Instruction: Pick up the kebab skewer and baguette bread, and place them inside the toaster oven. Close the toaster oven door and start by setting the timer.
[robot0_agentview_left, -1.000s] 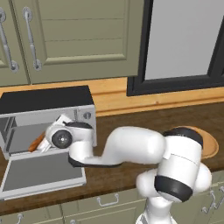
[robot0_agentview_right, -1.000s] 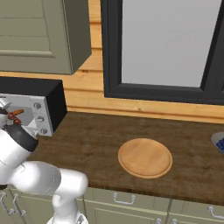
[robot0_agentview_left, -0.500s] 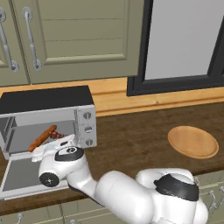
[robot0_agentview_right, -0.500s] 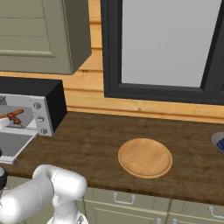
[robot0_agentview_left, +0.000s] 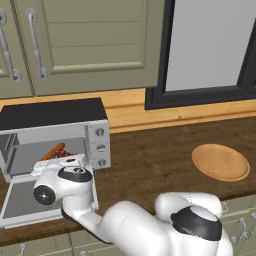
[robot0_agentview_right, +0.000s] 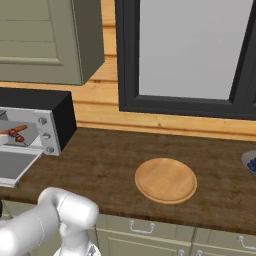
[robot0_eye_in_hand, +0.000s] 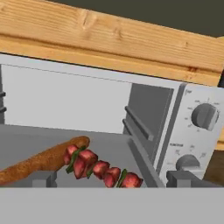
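Note:
The toaster oven (robot0_agentview_left: 52, 116) stands at the counter's left with its door (robot0_agentview_left: 22, 200) folded down flat. Inside lie the baguette bread (robot0_eye_in_hand: 41, 162) and, touching its right end, the kebab skewer (robot0_eye_in_hand: 101, 168); both show as a small brown and red shape (robot0_agentview_right: 14, 132) in the right base view. My gripper (robot0_eye_in_hand: 111, 180) is open and holds nothing. It points into the oven mouth, and its fingertips (robot0_eye_in_hand: 43, 178) frame the food from outside. In the left base view my white hand (robot0_agentview_left: 64, 181) hangs low over the open door. Knobs (robot0_eye_in_hand: 204, 116) sit on the oven's right.
A round wooden plate (robot0_agentview_left: 221, 162) rests on the dark counter (robot0_agentview_left: 150, 160) to the right. A grey bowl with something blue in it peeks in at the far right edge. Wall cabinets (robot0_agentview_left: 90, 45) and a dark-framed window (robot0_agentview_right: 190, 50) rise behind.
My hand has drawn back from the oven mouth and dropped lower over the open door, and the arm has swung down. Baguette and skewer stay inside. The jaws have stayed open.

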